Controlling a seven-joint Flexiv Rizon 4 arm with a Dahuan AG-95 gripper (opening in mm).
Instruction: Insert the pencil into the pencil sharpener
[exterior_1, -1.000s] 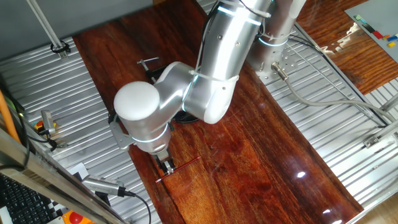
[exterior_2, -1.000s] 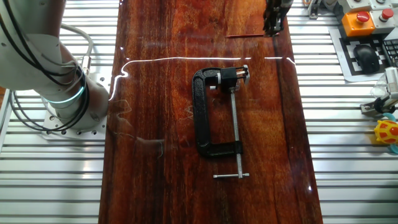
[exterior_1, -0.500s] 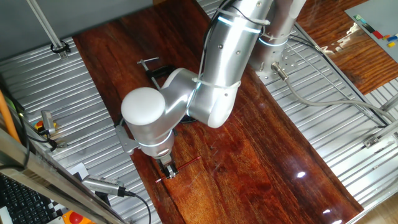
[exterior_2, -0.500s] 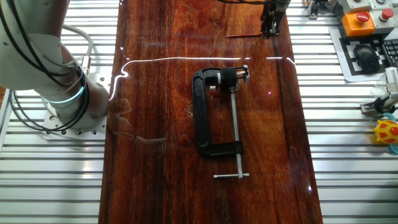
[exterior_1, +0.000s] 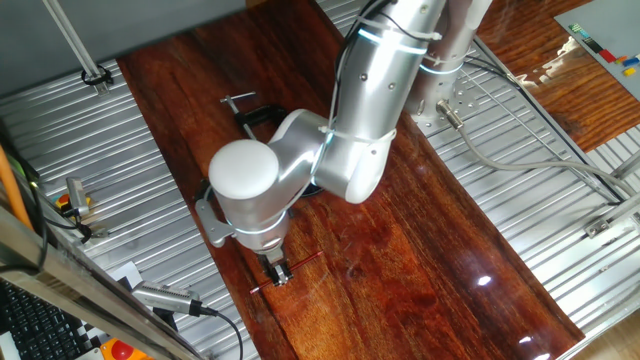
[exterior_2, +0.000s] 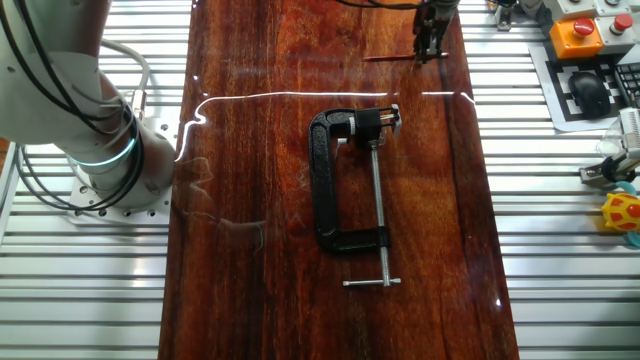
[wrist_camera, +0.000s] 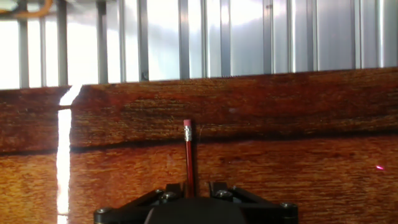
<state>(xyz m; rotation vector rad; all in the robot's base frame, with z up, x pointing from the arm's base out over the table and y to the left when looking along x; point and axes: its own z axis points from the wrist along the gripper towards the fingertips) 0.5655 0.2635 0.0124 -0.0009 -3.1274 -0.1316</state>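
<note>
Picking-up step in hand, by the look of it; at left on the dark wooden surface (exterior_2: 240, 130), one black C-shaped clamp with steel screw (exterior_2: 350, 185); further right, one thin red pencil (exterior_2: 392, 57) lying flat, black two-finger claw (exterior_2: 430, 52) down over it, jaws astride (clamped or not: cannot tell); next calls for lifting; no sharpener discernible.

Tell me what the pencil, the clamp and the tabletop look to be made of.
Pencil: red-painted shaft, probably wood, with a pale eraser tip in a metal band.
Clamp: black-coated frame, likely cast metal, with a bare steel screw.
Tabletop: dark reddish wood, glossy varnish, mirroring the light strip.
</note>
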